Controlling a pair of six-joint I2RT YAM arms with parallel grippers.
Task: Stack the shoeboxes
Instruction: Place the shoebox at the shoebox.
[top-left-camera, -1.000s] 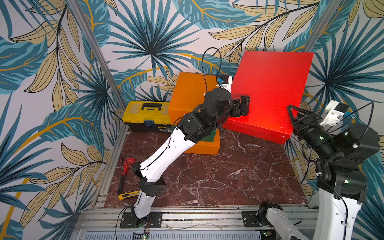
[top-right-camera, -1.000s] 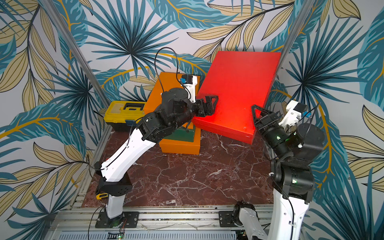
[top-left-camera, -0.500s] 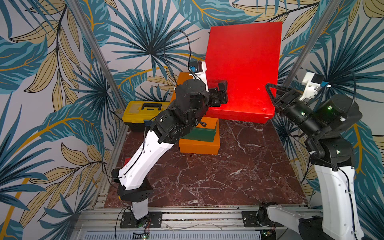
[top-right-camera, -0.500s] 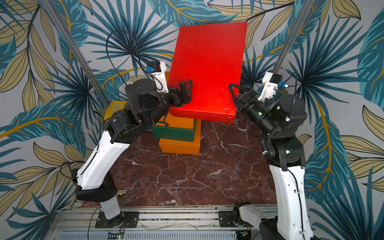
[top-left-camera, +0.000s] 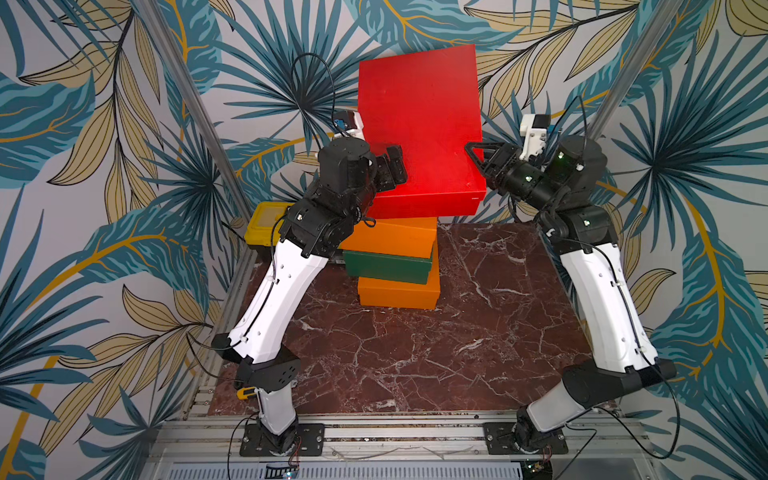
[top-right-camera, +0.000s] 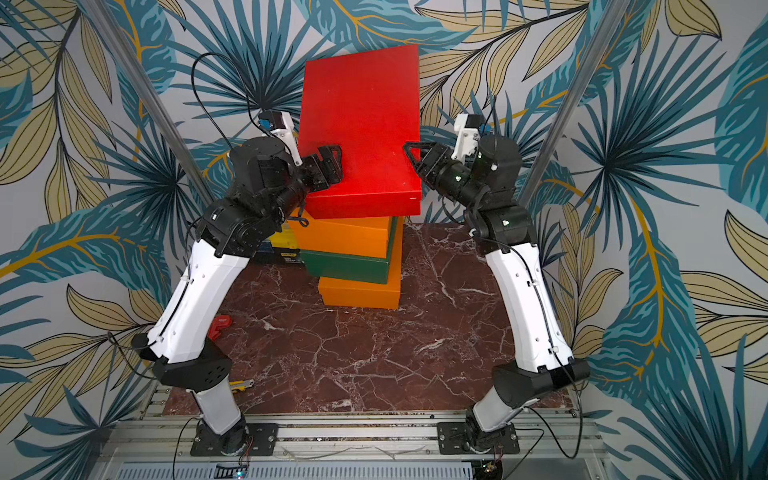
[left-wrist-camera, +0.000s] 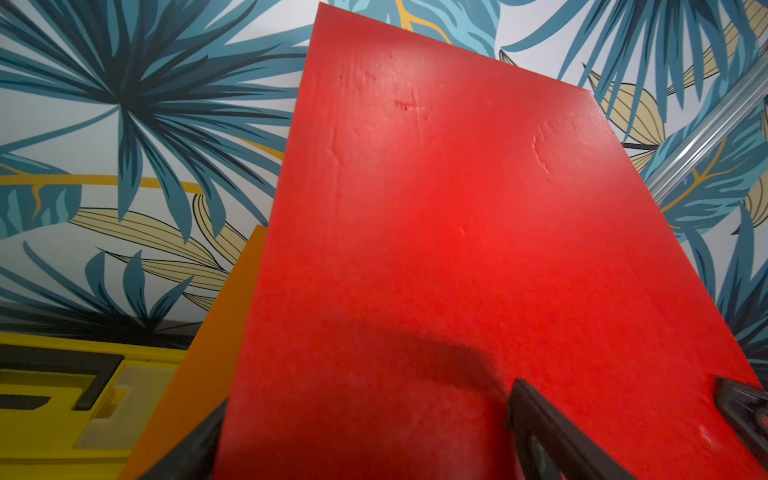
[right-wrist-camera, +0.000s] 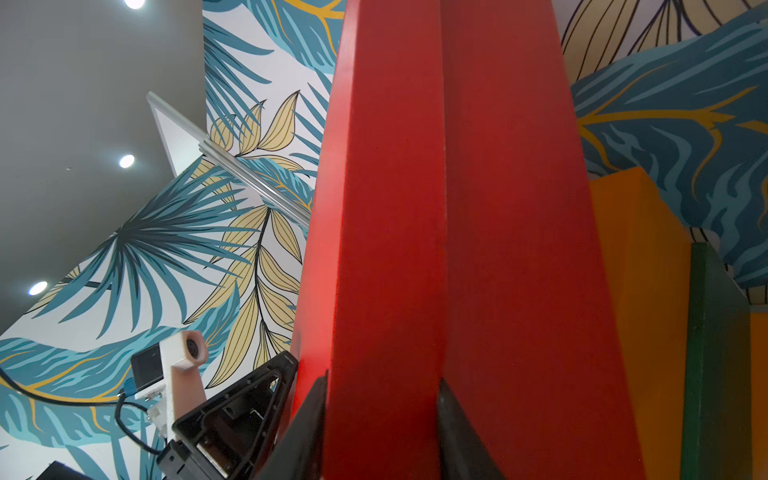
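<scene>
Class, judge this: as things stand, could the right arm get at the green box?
Probably not: the right gripper is shut on the red box, and the green box lies sandwiched between two orange boxes beneath it.

Top views: high, front, looking down; wrist views close, both on red shoebox (left-wrist-camera: 457, 249).

The left arm (top-left-camera: 286, 286) hides most of the yellow toolbox (top-left-camera: 264, 222); the red shoebox (top-left-camera: 419, 124) covers the lid of the upper orange shoebox (top-left-camera: 390, 237).
</scene>
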